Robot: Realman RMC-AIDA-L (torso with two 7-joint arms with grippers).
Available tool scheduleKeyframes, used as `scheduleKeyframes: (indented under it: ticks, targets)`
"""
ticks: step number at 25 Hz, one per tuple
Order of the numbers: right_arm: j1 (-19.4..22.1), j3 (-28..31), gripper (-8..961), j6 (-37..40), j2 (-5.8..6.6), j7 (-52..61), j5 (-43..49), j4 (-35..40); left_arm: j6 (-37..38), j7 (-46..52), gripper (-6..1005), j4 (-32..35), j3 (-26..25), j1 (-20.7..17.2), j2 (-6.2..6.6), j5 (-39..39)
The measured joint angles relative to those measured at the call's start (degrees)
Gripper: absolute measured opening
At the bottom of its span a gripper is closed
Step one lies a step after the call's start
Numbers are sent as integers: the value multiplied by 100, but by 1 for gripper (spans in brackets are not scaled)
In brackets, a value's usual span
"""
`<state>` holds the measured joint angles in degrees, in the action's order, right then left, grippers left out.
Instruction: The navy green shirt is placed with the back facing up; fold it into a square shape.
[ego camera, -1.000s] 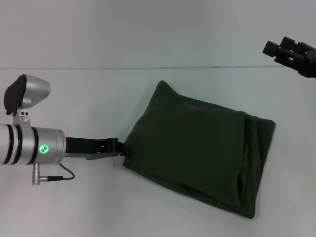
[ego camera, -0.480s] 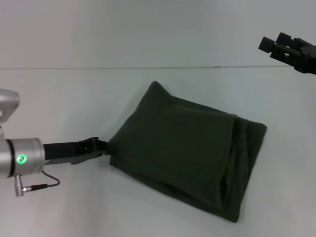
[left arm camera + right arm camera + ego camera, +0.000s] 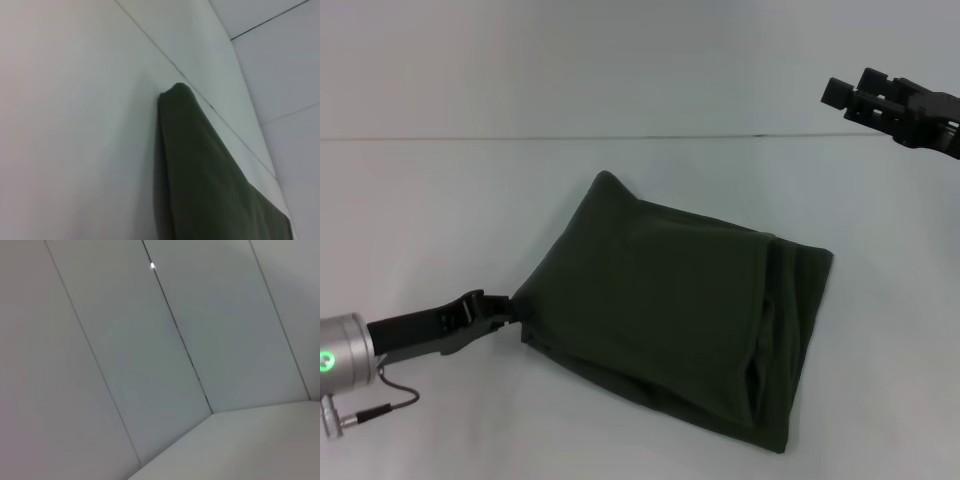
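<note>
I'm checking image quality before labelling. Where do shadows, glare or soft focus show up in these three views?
Head view: even light, with only a thin shadow under the shirt beside the left gripper; the right gripper hangs raised at the far right. Left wrist view: the shirt's near part looks soft, and a faint shadow runs along its edge. Right wrist view: one small bright glint on a wall seam.

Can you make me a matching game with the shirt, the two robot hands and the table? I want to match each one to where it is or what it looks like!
Things:
1. navy green shirt
2. left gripper
3. right gripper
4. table

Places or looks:
A. up in the air, far from the cloth
B. white and flat, under everything
C. folded in a dark bundle
D. low down, at the shirt's left corner

Pairs: 1-C, 2-D, 3-A, 4-B
</note>
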<state>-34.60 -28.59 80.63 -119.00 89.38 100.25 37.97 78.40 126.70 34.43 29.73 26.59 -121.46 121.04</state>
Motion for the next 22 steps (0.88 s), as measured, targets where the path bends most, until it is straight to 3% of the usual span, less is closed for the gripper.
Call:
scheduleKeyframes:
  ticks: [14,18,22]
  targets:
    - [-145,-1246,935,-736,196,1582,424,60,669,-373,45,-52,-88,-564,-249,-323]
    - [-432,-1363,935,-939,277,2456,1125,66,772,-559,48,-240,-90,-662,-278,-365]
    - [-1000,-1485,934,-1166,391,4011,2355,68,850,-737,50,-332,-91,-724,-281,-371]
